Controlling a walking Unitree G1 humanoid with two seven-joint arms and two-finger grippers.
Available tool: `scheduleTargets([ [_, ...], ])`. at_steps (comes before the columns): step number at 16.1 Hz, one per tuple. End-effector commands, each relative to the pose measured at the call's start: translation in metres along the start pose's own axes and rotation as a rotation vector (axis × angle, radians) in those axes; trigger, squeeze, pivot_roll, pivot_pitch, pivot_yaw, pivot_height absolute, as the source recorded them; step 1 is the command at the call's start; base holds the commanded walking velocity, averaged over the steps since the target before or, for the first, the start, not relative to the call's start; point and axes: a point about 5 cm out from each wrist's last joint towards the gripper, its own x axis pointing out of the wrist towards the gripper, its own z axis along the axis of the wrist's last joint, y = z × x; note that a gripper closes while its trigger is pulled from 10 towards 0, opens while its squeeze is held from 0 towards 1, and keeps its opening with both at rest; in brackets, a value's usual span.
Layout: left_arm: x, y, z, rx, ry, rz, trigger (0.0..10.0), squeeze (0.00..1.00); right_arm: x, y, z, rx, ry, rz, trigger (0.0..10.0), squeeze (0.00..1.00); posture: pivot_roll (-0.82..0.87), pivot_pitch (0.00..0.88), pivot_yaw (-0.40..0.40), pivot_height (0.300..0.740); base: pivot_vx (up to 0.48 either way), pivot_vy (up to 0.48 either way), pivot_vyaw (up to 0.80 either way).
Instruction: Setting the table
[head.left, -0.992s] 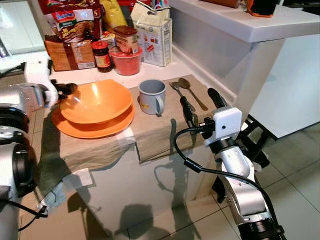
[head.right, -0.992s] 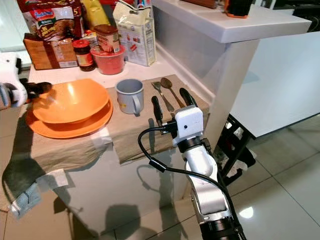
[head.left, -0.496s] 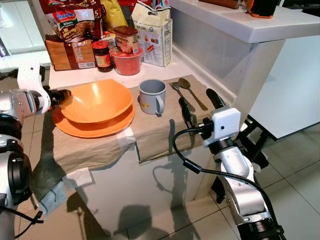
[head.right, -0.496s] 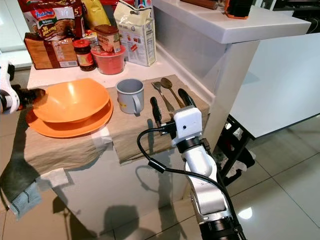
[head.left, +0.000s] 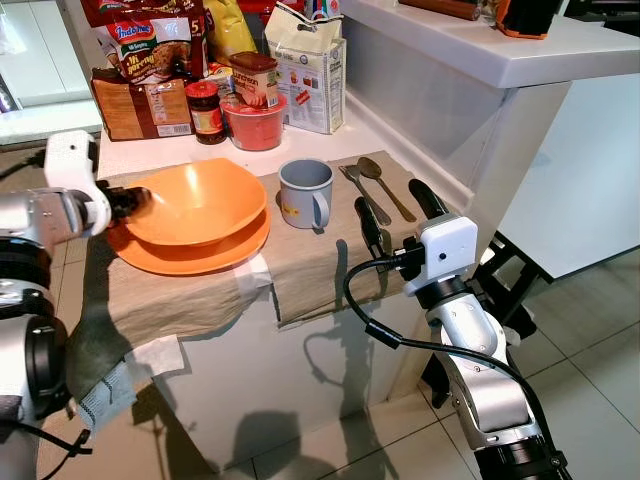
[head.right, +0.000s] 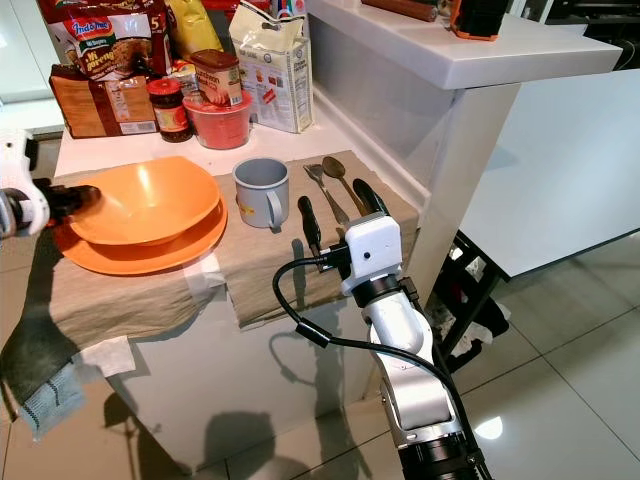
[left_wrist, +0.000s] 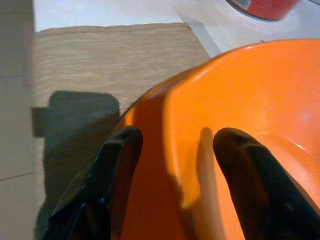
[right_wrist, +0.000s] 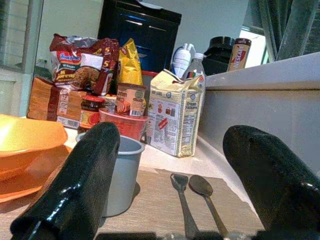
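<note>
- The left claw (left_wrist: 172, 165) sits at the left rim of the bowl (head.left: 195, 200), one finger (left_wrist: 107, 170) outside the wall and the other inside. The fingers straddle the rim, but the pictures do not settle whether they are pinching it.
- The bowl rests in the plate (head.left: 190, 248), on the cloth (head.left: 300, 265) at the left of the surface (head.left: 150, 150).
- The right claw (head.left: 392, 212) hovers with its fingers spread and nothing between them, at the near right edge of the cloth, just near of the fork (head.left: 362, 192) and spoon (head.left: 382, 182).
- The mug (head.left: 305, 192) stands between the bowl and the cutlery.
- Risks, as I judge them: a one-sided rim grip could tilt the bowl or drag the plate. The cloth hangs over the near edge, so a snag by either claw might pull everything along. A right reach could clip the mug.
</note>
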Motion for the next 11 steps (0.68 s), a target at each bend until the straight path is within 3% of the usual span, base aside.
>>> scheduleTargets([
  [1,-0.002,-0.001,0.002,-0.004,-0.010,-0.002,10.0,0.00,0.000,0.000,-0.003,0.013,0.019,-0.002,10.0,0.00,0.04,0.000,0.006,0.736,0.000,0.000,0.00],
  [9,0.006,-0.008,-0.009,0.013,0.014,-0.003,9.9,0.00,0.000,0.000,-0.003,0.015,0.023,-0.002,10.0,0.00,0.04,0.000,0.009,0.736,0.000,0.000,0.00],
  [10,0.007,-0.007,-0.012,0.014,0.019,0.001,5.5,0.00,0.000,0.000,-0.003,0.015,0.023,-0.002,10.0,0.00,0.03,0.000,0.009,0.736,0.000,0.000,0.00],
  [11,0.008,-0.007,-0.013,0.015,0.022,0.005,4.1,0.00,0.000,0.000,-0.003,0.015,0.023,-0.003,10.0,0.00,0.03,0.000,0.010,0.736,0.000,0.000,0.00],
])
